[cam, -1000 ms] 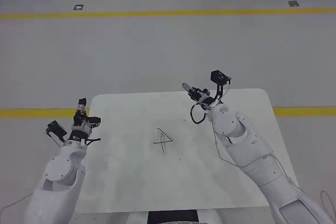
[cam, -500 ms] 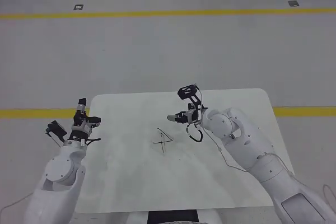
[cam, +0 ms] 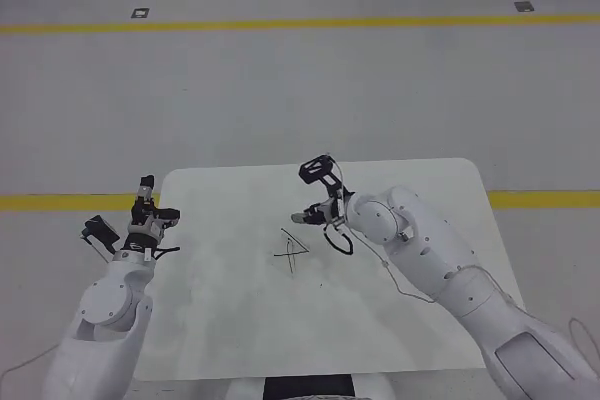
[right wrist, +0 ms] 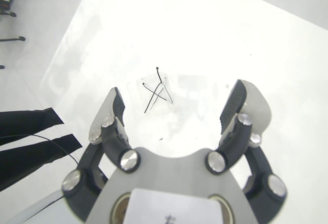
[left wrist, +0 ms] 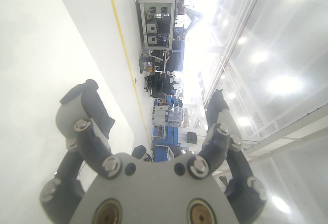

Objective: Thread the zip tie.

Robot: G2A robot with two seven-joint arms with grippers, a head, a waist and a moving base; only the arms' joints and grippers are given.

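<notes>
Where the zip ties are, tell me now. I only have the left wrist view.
Observer: The zip ties lie crossed over each other near the middle of the table.
Operator: Report the right gripper.
Observer: The right gripper hangs above the table on the ties' far side, pointed down at them.
Operator: Give me its jaws.
Observer: Its jaws stand wide open and hold nothing; the ties lie untouched.

Large lab hall, yellow floor line [cam: 280,22], wired equipment rack [left wrist: 156,22], black office chairs [left wrist: 160,84]; bright ceiling lights [left wrist: 282,84]
</notes>
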